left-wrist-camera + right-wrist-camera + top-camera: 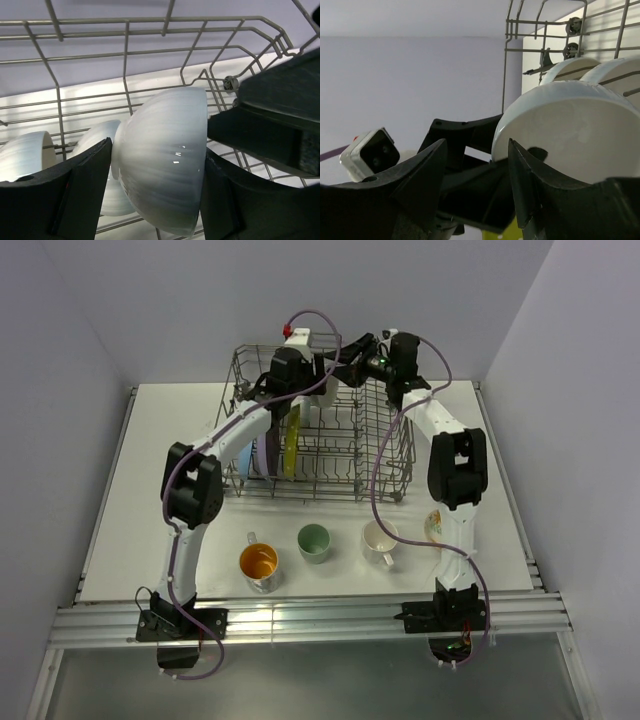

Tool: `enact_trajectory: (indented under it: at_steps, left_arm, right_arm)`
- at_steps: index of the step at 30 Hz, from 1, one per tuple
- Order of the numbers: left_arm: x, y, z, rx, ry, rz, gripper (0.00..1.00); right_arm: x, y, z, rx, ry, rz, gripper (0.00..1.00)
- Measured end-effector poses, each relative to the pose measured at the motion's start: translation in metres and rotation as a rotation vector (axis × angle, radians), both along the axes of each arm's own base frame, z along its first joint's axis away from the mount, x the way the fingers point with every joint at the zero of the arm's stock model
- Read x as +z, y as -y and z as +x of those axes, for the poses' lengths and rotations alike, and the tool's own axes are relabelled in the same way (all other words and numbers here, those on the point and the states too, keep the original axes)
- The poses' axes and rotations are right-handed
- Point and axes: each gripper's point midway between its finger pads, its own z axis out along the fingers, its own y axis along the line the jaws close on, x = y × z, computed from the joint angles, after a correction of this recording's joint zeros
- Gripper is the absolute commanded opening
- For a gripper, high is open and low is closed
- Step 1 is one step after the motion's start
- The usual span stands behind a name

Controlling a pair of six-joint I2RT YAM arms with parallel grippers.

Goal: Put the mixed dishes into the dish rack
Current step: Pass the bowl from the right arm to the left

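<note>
A white bowl (162, 160) sits on its side between my left gripper's (157, 150) fingers, which press its base and its rim; it hangs over the back of the dish rack (390, 475). My right gripper (476, 145) stands open just beside that bowl (570, 135), nothing between its fingers. Two more white bowls (25, 155) (100, 145) lean in the rack behind. Yellow-green (291, 445), lavender (268, 455) and blue (243, 455) plates stand upright in the rack's left part. On the table in front are an orange-inside cup (259, 562), a pale green cup (314, 541) and a white mug (379, 539).
A floral-patterned bowl (434, 525) lies on the table at the right, partly behind the right arm. Both arms meet over the rack's back wall, close to its upright wires (125, 60). Grey walls enclose the table on three sides.
</note>
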Motion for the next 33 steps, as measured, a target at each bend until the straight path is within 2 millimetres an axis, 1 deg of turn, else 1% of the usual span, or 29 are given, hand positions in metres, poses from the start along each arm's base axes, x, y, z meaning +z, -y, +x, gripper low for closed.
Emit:
enact_trajectory:
  at_steps: [6, 7, 8, 10, 11, 18, 24, 27, 30, 31, 33]
  left_arm:
    - [0.009, -0.004, 0.003, 0.011, 0.014, -0.022, 0.00]
    - [0.008, -0.010, 0.004, 0.032, 0.018, 0.002, 0.00]
    - [0.005, -0.008, 0.002, 0.011, 0.001, -0.006, 0.00]
    - [-0.001, -0.008, 0.000, 0.008, -0.018, -0.001, 0.00]
    - [-0.001, -0.008, 0.000, 0.005, -0.019, -0.003, 0.00]
    - [0.002, -0.003, -0.001, -0.013, -0.015, -0.019, 0.00]
    - [0.002, -0.003, -0.002, -0.015, -0.016, -0.019, 0.00]
    - [0.002, -0.003, -0.001, -0.015, -0.016, -0.020, 0.00]
    - [0.001, -0.004, -0.002, -0.013, -0.024, -0.026, 0.00]
    - [0.001, -0.005, -0.002, -0.012, -0.029, -0.031, 0.00]
    - [0.000, -0.006, -0.003, -0.015, -0.044, -0.043, 0.00]
  right_arm:
    - [0.011, 0.008, -0.002, -0.003, 0.040, -0.024, 0.60]
    - [0.013, 0.009, -0.003, -0.003, 0.047, -0.026, 0.60]
    - [0.020, 0.008, -0.006, 0.016, 0.065, -0.019, 0.60]
    - [0.027, 0.009, -0.007, 0.010, 0.079, -0.020, 0.60]
    - [0.029, 0.009, -0.008, 0.010, 0.084, -0.022, 0.60]
    - [0.023, 0.010, -0.009, 0.012, 0.064, -0.038, 0.59]
    - [0.026, 0.009, -0.011, 0.029, 0.094, -0.050, 0.59]
    - [0.042, 0.009, -0.013, 0.055, 0.187, -0.077, 0.59]
    - [0.071, 0.010, -0.015, 0.088, 0.366, -0.110, 0.61]
    - [0.079, 0.012, -0.017, 0.102, 0.425, -0.124, 0.63]
    - [0.092, 0.014, -0.022, 0.135, 0.544, -0.167, 0.64]
